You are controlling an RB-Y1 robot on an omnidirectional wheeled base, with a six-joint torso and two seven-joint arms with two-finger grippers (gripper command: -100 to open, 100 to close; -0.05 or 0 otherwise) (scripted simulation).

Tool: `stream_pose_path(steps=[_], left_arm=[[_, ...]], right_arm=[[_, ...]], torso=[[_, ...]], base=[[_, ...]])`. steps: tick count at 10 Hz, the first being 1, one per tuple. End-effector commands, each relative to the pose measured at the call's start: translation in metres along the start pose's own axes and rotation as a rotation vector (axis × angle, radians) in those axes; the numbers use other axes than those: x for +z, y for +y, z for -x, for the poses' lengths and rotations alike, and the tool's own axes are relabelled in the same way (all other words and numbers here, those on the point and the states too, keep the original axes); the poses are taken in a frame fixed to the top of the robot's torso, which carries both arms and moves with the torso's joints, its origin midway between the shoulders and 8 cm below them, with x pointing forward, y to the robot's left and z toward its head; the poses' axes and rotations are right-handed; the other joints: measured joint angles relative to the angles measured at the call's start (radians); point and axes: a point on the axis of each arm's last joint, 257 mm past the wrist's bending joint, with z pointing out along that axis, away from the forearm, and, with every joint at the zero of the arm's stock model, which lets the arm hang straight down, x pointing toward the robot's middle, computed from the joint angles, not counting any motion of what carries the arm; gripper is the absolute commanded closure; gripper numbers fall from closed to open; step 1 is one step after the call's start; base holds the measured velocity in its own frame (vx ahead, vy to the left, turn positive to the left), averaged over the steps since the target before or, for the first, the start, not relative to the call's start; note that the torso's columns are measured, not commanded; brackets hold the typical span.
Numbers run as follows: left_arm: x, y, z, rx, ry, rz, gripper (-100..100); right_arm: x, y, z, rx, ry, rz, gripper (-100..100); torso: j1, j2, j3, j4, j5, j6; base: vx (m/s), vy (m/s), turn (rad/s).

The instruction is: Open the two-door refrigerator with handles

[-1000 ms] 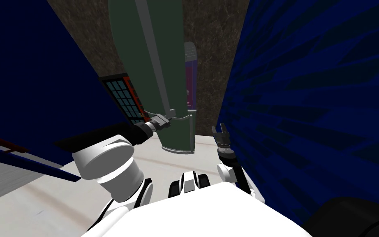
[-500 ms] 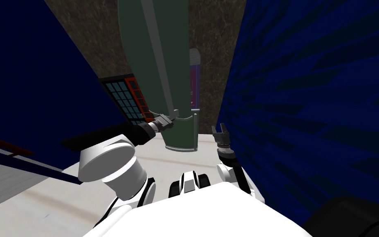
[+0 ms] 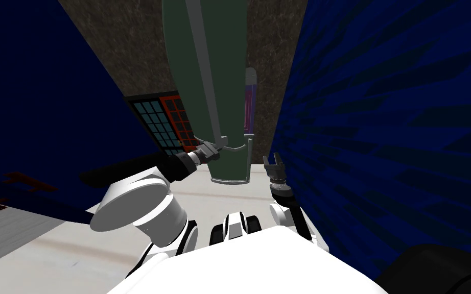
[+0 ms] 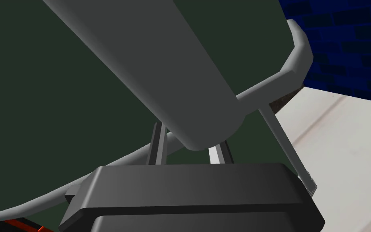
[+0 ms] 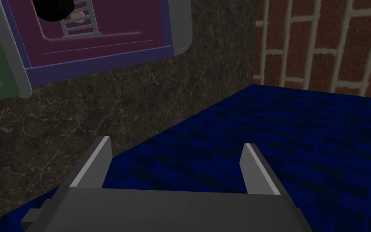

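The refrigerator's dark green door (image 3: 206, 76) rises ahead of me in the head view, with a long grey handle bar (image 3: 205, 97) running down it. My left gripper (image 3: 210, 149) is shut on the lower end of that handle (image 4: 172, 80). Its fingers (image 4: 158, 145) press the bar from both sides, close against the green door face (image 4: 40, 121). Beside the door's right edge a purple inner part (image 3: 250, 104) of the refrigerator shows. My right gripper (image 3: 273, 162) hangs open and empty to the right of the door, its fingers (image 5: 100, 161) pointing toward that purple part (image 5: 100, 36).
A blue brick wall (image 3: 382, 127) stands close along my right side. A dark blue wall (image 3: 35, 102) is on the left. Behind the door on the left shows a panel of teal squares in a red frame (image 3: 160, 122). A dark marbled wall (image 3: 127, 46) is behind it, above a pale floor (image 3: 219, 196).
The green door has swung toward the right with my left gripper holding its handle. More of the red-framed grid panel shows behind it. My right arm has stayed put.
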Motion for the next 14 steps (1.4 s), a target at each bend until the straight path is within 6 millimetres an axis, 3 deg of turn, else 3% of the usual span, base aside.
stream_pose_path(steps=[1, 3, 4, 6, 14], left_arm=[[-0.001, 0.006, -0.018, 0.007, 0.050, 0.013, 100], [-0.001, 0.020, -0.034, 0.011, 0.092, 0.055, 100], [0.002, 0.020, -0.019, 0.002, 0.057, 0.054, 100], [0.003, 0.038, -0.032, 0.002, 0.099, 0.113, 100], [-0.001, 0.068, -0.062, 0.001, 0.191, 0.214, 100]], right_arm=[[0.000, 0.000, 0.000, 0.000, 0.000, 0.000, 0], [0.000, 0.000, 0.000, 0.000, 0.000, 0.000, 0], [0.000, 0.000, 0.000, 0.000, 0.000, 0.000, 0], [0.000, 0.000, 0.000, 0.000, 0.000, 0.000, 0], [0.000, 0.000, 0.000, 0.000, 0.000, 0.000, 0]], torso=[[-0.001, 0.003, 0.002, 0.001, -0.001, 0.001], [-0.004, 0.006, 0.005, 0.002, -0.002, 0.002], [0.003, 0.008, 0.006, 0.002, 0.000, 0.002], [-0.006, 0.000, 0.002, -0.003, -0.002, 0.002], [0.005, -0.001, -0.002, -0.001, 0.003, 0.000]], base=[[-0.105, 0.253, -0.053], [-0.099, 0.315, -0.079], [-0.034, 0.188, -0.050], [-0.015, 0.231, -0.054], [-0.021, 0.266, -0.041]])
